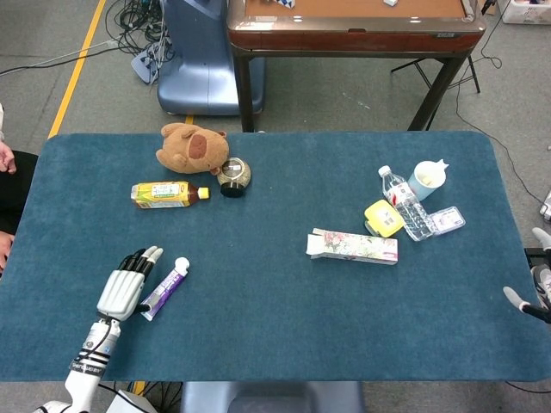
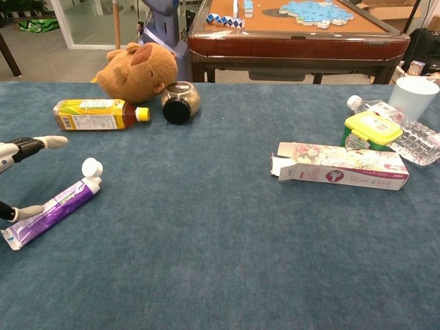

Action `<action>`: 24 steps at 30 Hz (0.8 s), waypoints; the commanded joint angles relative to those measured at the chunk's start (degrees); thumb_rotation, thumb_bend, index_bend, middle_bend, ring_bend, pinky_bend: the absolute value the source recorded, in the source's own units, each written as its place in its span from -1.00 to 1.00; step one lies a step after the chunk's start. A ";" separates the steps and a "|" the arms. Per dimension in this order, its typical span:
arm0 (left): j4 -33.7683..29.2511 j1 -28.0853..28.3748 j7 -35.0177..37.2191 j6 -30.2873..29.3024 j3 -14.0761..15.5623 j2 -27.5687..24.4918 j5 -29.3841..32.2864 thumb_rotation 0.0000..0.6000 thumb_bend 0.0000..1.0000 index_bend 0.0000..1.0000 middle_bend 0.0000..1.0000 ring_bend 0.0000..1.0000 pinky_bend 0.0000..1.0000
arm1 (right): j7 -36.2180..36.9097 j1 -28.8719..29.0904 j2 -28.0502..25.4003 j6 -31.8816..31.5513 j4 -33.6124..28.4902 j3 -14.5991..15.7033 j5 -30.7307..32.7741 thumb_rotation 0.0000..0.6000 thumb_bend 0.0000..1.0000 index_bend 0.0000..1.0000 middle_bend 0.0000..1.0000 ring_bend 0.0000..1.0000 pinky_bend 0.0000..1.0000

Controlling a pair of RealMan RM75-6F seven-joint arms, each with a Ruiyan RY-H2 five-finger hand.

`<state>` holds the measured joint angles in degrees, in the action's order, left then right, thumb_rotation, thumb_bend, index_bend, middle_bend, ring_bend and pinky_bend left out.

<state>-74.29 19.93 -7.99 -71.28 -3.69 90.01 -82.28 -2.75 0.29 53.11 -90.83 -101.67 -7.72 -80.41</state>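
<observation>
Now the left hand (image 1: 123, 288) hovers beside the tube (image 1: 164, 288).
Fingers (image 2: 48, 142) spread wide, holding nothing; tube flat on the table (image 1: 275, 335), its tail end under the thumb, angled to suit a pinch.

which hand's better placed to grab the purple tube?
Left. The left hand is open right beside the purple tube; the right hand sits at the table's far right edge, well away.

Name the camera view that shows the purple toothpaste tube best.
The chest view: the toothpaste tube lies close and large, white cap and label visible, the left robot hand touching its tail. In the head view it is small, beside that hand.
</observation>
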 commanded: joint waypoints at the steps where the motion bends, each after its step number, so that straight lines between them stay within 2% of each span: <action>1: 0.27 -0.02 0.14 0.23 0.16 0.44 0.22 1.00 -0.55 -1.00 -0.93 -0.88 -0.78 | 0.05 -0.14 -0.10 -0.12 -0.03 0.00 0.08 1.00 -1.00 -0.75 -0.56 -0.74 -0.62; 14: 1.41 0.52 0.17 1.16 0.34 2.62 0.66 0.94 -0.55 -1.00 -0.93 -0.88 -0.79 | 0.61 -0.99 -0.22 -0.72 0.16 0.16 0.30 1.00 -1.00 -0.75 -0.56 -0.74 -0.62; 24: 4.58 1.31 -1.11 1.44 -1.26 3.78 2.25 1.00 -0.55 -1.00 -0.93 -0.88 -0.79 | 1.01 -1.22 -0.09 -0.73 0.58 0.11 0.46 1.00 -1.00 -0.75 -0.56 -0.74 -0.62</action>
<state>-70.11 21.07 -8.91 -69.88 -4.65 93.66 -80.32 -1.74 -0.93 53.02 -91.57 -101.08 -7.61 -79.95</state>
